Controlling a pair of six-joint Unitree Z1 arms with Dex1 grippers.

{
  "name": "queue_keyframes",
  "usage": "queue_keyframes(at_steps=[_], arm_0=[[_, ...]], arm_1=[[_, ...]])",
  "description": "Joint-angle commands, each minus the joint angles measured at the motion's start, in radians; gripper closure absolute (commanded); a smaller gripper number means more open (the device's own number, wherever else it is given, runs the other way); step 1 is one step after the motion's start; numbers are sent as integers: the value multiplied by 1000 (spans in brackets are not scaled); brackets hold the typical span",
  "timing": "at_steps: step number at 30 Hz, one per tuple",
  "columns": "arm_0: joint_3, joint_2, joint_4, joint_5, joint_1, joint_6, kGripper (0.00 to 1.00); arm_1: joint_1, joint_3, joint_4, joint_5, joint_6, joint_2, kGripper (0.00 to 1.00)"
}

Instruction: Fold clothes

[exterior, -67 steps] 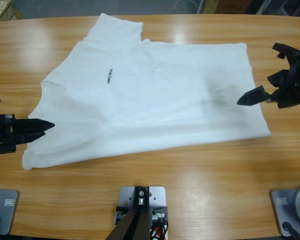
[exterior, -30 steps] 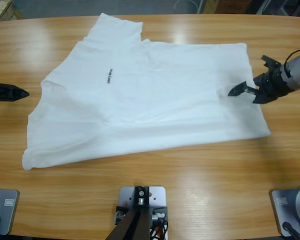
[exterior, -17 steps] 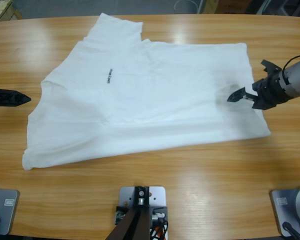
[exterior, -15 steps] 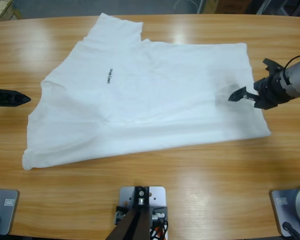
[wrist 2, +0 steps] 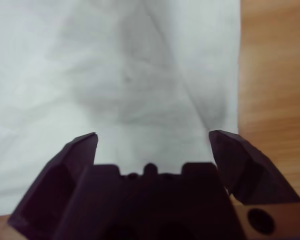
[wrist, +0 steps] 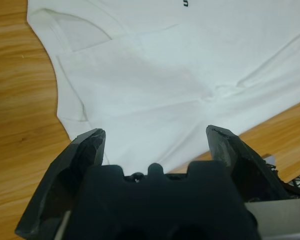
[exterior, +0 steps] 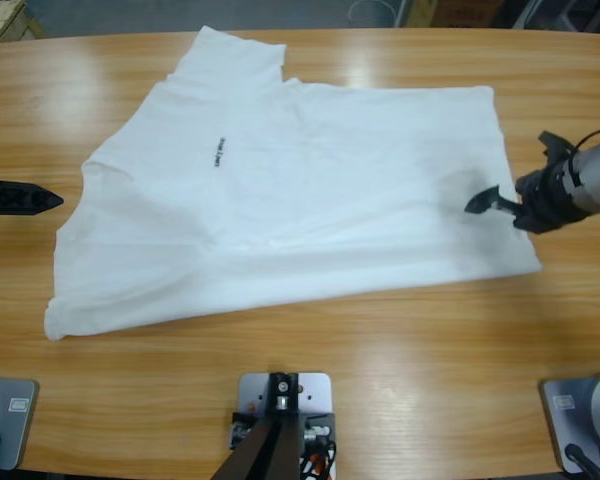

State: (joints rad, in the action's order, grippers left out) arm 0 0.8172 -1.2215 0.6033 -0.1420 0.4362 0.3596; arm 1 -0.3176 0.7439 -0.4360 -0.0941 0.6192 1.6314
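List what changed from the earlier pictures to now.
The right gripper came in over the T-shirt's hem edge, dropped low and edged back slightly, jaws open. The left gripper rose up the picture and pulled back off the sleeve. The T-shirt lies unmoved on the table.

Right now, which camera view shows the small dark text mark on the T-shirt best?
The high view: the text mark lies whole on the T-shirt chest. The left wrist view catches only its end at the top edge; the right wrist view shows none.
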Motion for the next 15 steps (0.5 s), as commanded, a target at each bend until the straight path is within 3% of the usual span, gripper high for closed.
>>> queue_keyframes(at_steps=[1,11,12,14,15], arm_0=[[-33,-10,-15,13,-11,-13,207],[-36,-10,-18,10,-11,-17,207],[-36,-9,-19,10,-11,-17,207],[-36,-10,-21,10,-11,-19,207],[-36,-11,-22,10,-11,-19,207]], arm_1=[[-12,-121,121,-4,80,39,92],[-12,-107,128,-2,38,39,96],[-12,-107,127,-5,32,39,202],[-12,-108,121,-11,27,33,604],[-12,-109,119,-12,27,28,883]])
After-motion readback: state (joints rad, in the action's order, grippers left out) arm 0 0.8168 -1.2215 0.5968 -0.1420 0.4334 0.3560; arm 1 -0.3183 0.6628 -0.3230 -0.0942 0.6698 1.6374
